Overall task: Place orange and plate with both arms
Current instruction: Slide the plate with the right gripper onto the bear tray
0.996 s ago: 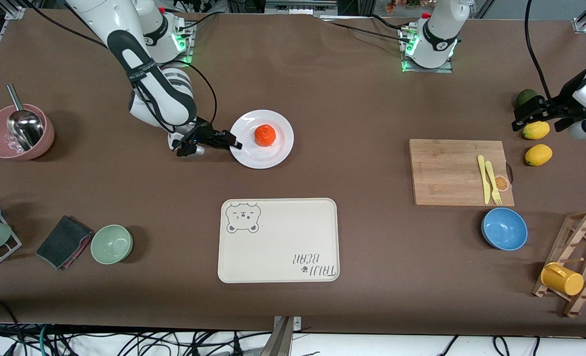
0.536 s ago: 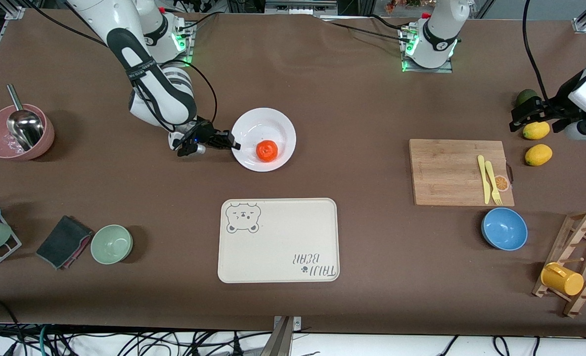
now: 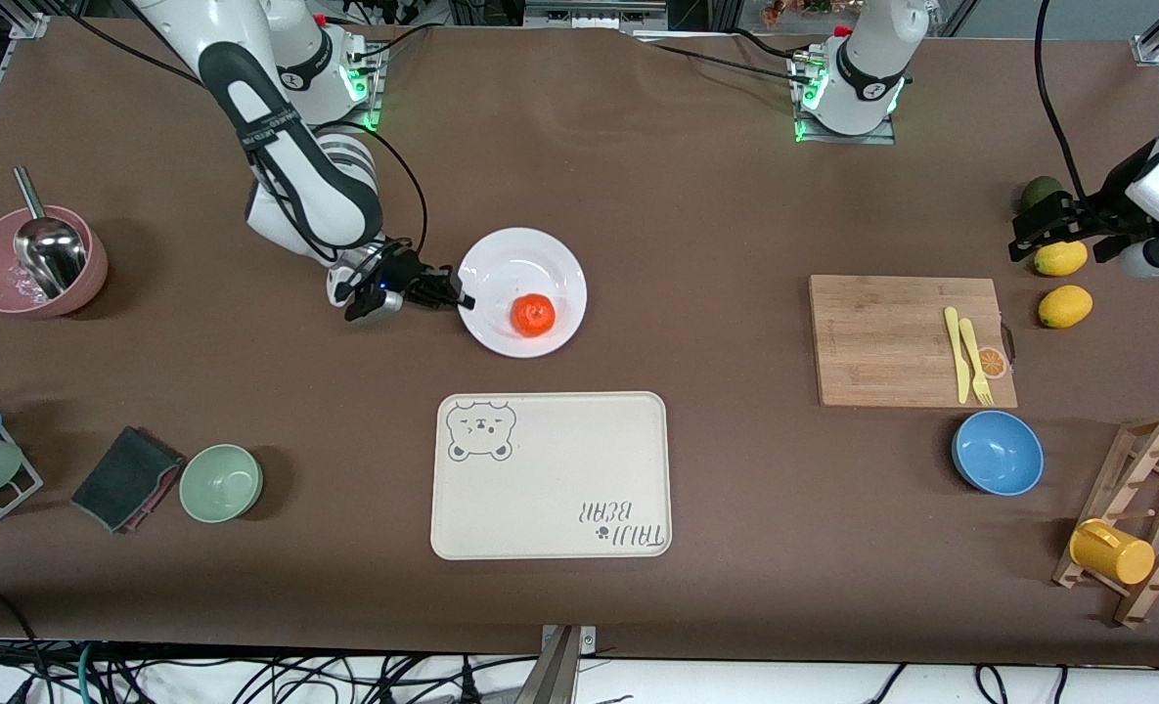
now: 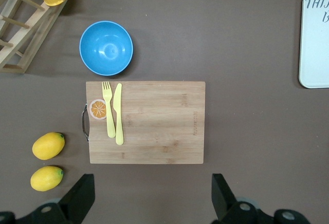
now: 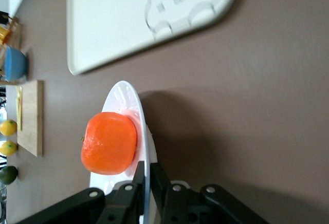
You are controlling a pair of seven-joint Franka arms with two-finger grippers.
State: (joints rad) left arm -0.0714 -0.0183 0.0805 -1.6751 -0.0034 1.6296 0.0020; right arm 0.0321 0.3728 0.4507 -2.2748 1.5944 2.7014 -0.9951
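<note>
The white plate point(image 3: 515, 269) is held tilted just above the table, farther from the front camera than the bear tray. The orange point(image 3: 534, 315) lies in it, against the rim nearer the front camera. My right gripper point(image 3: 462, 298) is shut on the plate's rim at the edge toward the right arm's end. In the right wrist view the plate point(image 5: 123, 100) shows edge-on between the fingers point(image 5: 138, 180), with the orange point(image 5: 109, 143) on it. My left gripper point(image 3: 1026, 233), open and empty, waits over the avocado and lemons; its fingers point(image 4: 82, 196) show in the left wrist view.
The beige bear tray point(image 3: 551, 475) lies nearer the front camera than the plate. A cutting board point(image 3: 907, 340) with yellow cutlery, a blue bowl point(image 3: 998, 452), two lemons point(image 3: 1064, 306), an avocado point(image 3: 1039, 191) and a wooden rack point(image 3: 1141, 523) stand toward the left arm's end. A pink bowl point(image 3: 36, 262), green bowl point(image 3: 221, 482) and cloth point(image 3: 127, 477) stand toward the right arm's end.
My right gripper has lifted and tilted the plate and carried it a little toward the front camera. The orange rolled to the rim nearer the front camera. The left arm barely moved.
</note>
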